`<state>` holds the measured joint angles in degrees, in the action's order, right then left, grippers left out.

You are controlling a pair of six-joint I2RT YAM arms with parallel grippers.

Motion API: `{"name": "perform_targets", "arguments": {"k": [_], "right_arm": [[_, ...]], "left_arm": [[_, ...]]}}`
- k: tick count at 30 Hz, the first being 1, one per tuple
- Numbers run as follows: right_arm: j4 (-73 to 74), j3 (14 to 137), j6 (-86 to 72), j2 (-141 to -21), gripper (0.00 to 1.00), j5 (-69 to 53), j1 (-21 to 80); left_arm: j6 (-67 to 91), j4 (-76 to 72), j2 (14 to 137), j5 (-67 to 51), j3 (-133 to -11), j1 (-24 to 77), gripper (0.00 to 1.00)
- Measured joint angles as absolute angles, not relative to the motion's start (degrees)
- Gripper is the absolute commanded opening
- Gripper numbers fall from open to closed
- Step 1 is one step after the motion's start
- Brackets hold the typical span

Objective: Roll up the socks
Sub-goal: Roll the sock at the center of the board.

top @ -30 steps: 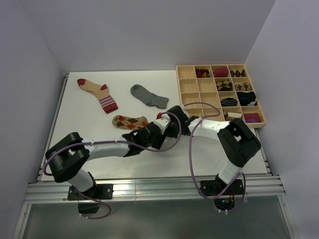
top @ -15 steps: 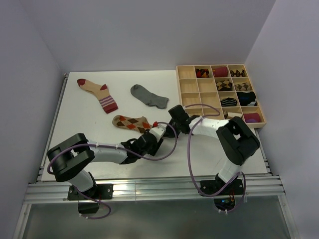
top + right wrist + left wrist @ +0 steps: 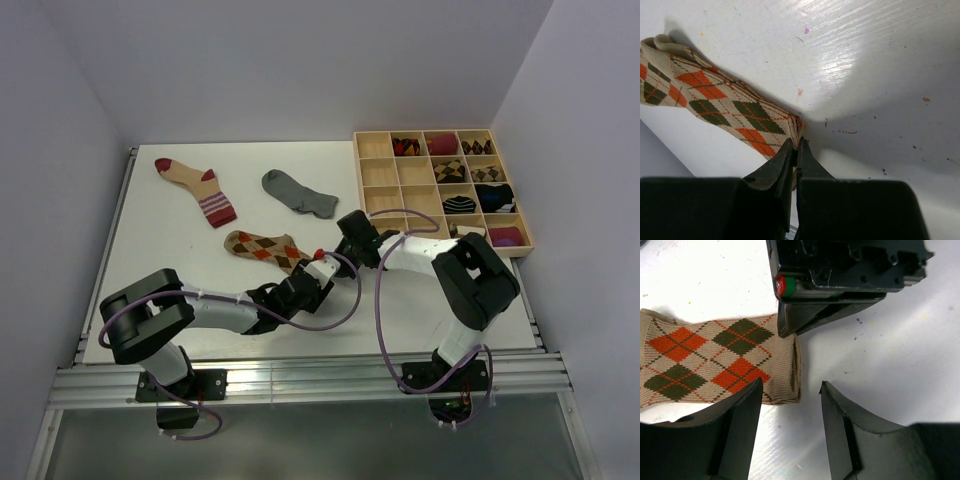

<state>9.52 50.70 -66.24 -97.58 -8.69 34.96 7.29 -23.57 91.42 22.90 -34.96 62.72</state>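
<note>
The brown argyle sock [image 3: 262,246] [image 3: 705,362] [image 3: 725,102] lies flat at mid-table. My right gripper [image 3: 796,143] [image 3: 311,258] is shut on a corner of its cuff, and its black body [image 3: 840,270] fills the top of the left wrist view. My left gripper [image 3: 791,390] [image 3: 306,275] is open just short of the cuff's near end, its left finger [image 3: 740,430] over the sock's edge, and it holds nothing. Farther back, the plain grey sock [image 3: 299,193] and the beige sock [image 3: 195,187] with dark-red toe and striped cuff both lie flat.
A wooden compartment tray [image 3: 357,185] stands at the back right, with rolled sock bundles in several cells. Purple cables [image 3: 385,300] loop off both arms. White walls close in the table on the left, back and right.
The left gripper has hardly moved. The right gripper has stayed in place, with the argyle cuff in it.
</note>
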Motion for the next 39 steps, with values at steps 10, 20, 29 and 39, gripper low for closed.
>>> {"name": "perform_targets", "arguments": {"k": [10,20,29,39], "right_arm": [[9.5,50.7,-66.2,-97.8,0.00,-9.4,34.9],[9.4,50.7,-66.2,-97.9,0.00,-9.8,34.9],[8.5,50.6,-66.2,-97.3,0.22,-9.5,34.8],[6.0,49.8,-63.9,-87.5,0.50,-5.3,34.6]], "left_arm": [[5.6,-24.4,96.5,25.7,-36.9,62.7,0.51],[5.5,-24.1,97.4,27.4,-37.6,62.7,0.17],[6.6,-22.4,97.9,27.8,-38.8,62.9,0.00],[11.4,-17.9,97.9,23.7,-42.2,62.3,0.00]]}}
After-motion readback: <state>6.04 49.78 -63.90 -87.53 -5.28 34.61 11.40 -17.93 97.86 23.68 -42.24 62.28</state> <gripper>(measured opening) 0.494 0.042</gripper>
